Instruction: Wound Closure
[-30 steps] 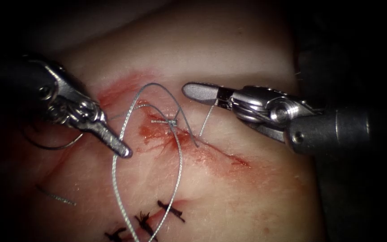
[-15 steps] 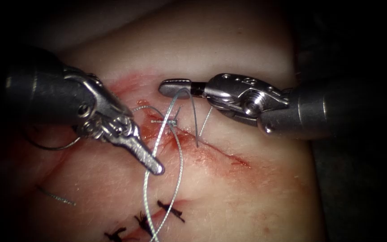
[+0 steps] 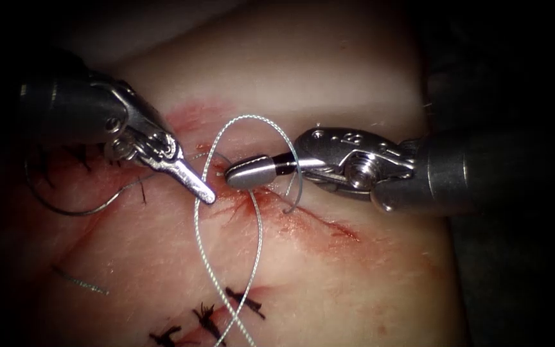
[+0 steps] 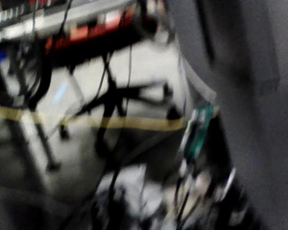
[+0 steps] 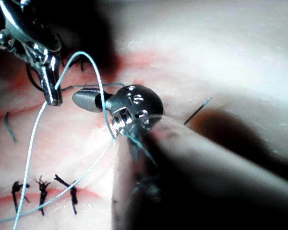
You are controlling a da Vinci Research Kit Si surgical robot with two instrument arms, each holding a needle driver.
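The thread [image 3: 226, 257] rises from the lower tissue [image 3: 329, 276], passes through the left claw [image 3: 205, 195], whose narrow jaws are clamped on it, and arcs over the right claw [image 3: 242, 175], draping around that claw's closed jaws near their base. The right claw lies over the upper end of the cut [image 3: 303, 218] and its red fluid [image 3: 232, 202], tip just beside the left claw. A curved needle [image 3: 65, 205] lies on the tissue left of the left claw, beside dark stitches [image 3: 210, 318] below.
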